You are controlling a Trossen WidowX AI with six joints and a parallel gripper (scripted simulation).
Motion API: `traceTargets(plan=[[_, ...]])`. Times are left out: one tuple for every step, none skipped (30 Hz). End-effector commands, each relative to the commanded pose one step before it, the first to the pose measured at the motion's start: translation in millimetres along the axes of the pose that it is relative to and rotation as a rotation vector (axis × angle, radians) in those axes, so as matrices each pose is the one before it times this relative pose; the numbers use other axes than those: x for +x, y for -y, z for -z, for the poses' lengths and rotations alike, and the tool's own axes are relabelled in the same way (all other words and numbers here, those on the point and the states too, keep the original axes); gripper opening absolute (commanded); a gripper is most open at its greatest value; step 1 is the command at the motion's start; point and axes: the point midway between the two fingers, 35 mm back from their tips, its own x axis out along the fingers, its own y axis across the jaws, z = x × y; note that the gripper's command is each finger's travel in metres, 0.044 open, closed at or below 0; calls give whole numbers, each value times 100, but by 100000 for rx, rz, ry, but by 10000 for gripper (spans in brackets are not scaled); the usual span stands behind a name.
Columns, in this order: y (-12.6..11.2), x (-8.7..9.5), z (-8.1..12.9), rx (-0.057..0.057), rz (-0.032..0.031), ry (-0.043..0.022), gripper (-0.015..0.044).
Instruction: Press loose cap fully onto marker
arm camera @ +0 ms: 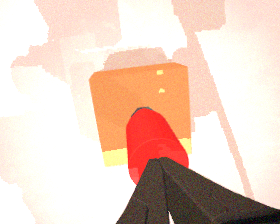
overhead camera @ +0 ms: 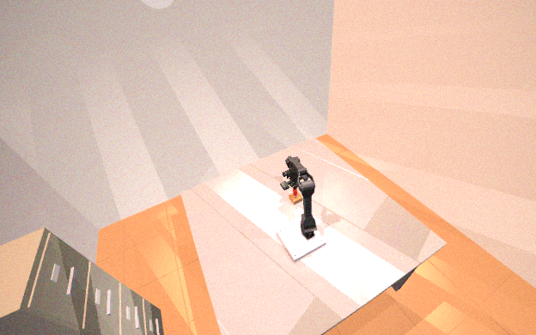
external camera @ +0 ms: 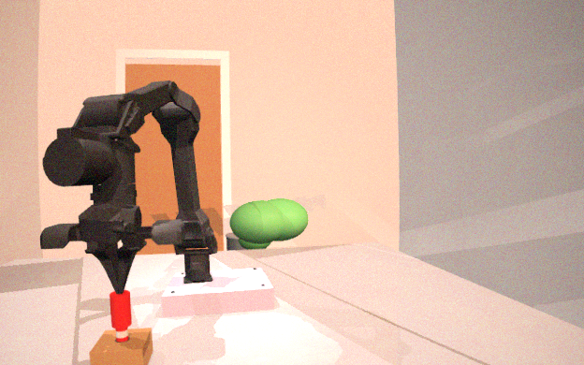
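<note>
A red cap [external camera: 120, 309] [arm camera: 153, 137] [overhead camera: 295, 191] sits on the upright marker, whose white lower end [external camera: 121, 336] shows just above the tan holder block [external camera: 109, 353] [arm camera: 120, 99] [overhead camera: 297, 201]. My gripper [external camera: 119, 286] [arm camera: 157, 167] [overhead camera: 293, 185] points straight down, directly over the cap. Its two fingers are shut together with nothing between them, and their joined tips rest at the cap's top. In the wrist view the fingers hide the near part of the cap.
The arm's white base plate [external camera: 221, 299] [overhead camera: 301, 248] lies on the table behind and to the right of the block. A green rounded shape [external camera: 268, 220] sits beyond the table's far edge. The table edge [overhead camera: 426, 253] drops off to the orange floor.
</note>
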Motion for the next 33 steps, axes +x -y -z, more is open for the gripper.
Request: traceTargets(plan=[[36,564,28,-361,236,-102,0],[-2,143,-1,0,0,0,0],[-1,144,-25,0,0,2,0],[7,106,-72,0,1,6,0],[10,48,-57,0,1,5,0],[18,31,-25,0,2,2,0],[-21,-520,-48,387,-22,954,0],[0,0,0,0,0,0,0],[0,0,0,0,0,0,0],[0,0,0,0,0,0,0],[0,0,0,0,0,0,0],[0,0,0,0,0,0,0],[9,-176,-32,0,1,4,0],[24,-530,-90,0,4,11,0],[33,-886,-125,0,6,15,0],[29,-1145,-116,0,6,15,0],[15,-1159,-66,0,5,10,0],[1,-1159,-14,0,3,5,0],[-13,-1156,37,0,2,-1,0],[-27,-1140,88,0,0,-6,0],[-30,-881,103,0,-1,-9,0],[-22,-526,76,0,-1,-7,0],[-8,-175,28,0,0,-2,0],[0,0,0,0,0,0,0],[0,0,0,0,0,0,0],[0,0,0,0,0,0,26],[0,0,0,0,0,0,53],[0,0,0,0,0,0,79],[0,0,0,0,0,0,105],[0,0,0,0,0,0,131],[0,0,0,0,0,0,157],[0,0,0,0,0,0,184],[0,0,0,0,0,0,210]])
